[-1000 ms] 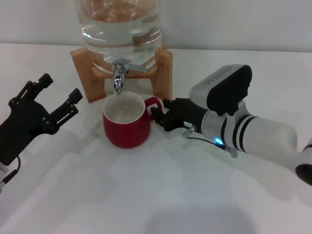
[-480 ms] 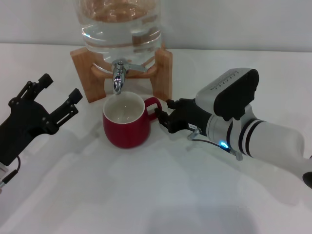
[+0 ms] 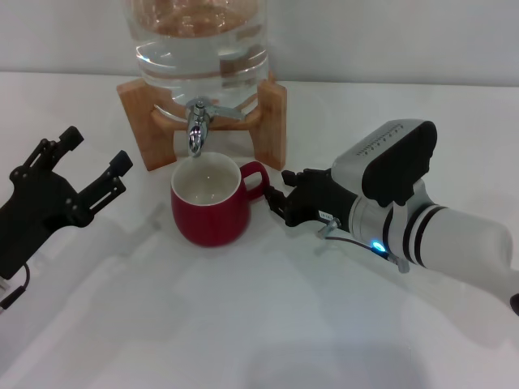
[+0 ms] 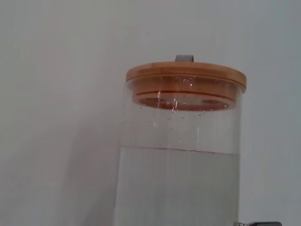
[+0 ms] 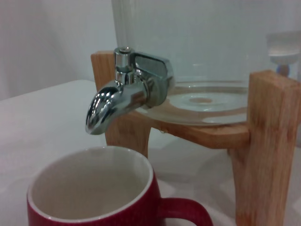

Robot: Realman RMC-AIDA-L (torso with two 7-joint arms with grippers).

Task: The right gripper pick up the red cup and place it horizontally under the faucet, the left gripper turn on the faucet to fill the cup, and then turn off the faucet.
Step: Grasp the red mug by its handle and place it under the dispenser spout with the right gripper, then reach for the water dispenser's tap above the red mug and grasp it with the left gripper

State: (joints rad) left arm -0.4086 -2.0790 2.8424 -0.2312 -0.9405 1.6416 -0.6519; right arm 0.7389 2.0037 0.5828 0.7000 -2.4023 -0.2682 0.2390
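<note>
The right gripper (image 3: pixel 280 197) lies low on the white table (image 3: pixel 243 324), its white arm stretching in from the near right. Its black prongs are slightly parted and hold nothing; their tips sit just right of the red cup's handle, one still at its edge. The left gripper (image 3: pixel 89 166) hovers at the left, prongs spread wide and empty (black forearm angled up and rightward). The red cup (image 3: pixel 212 203) stands upright, mouth up, directly below the faucet (image 3: pixel 197 123). Farther back, the clear water jug (image 3: pixel 201 40) rests on its wooden stand (image 3: pixel 272 117).
</note>
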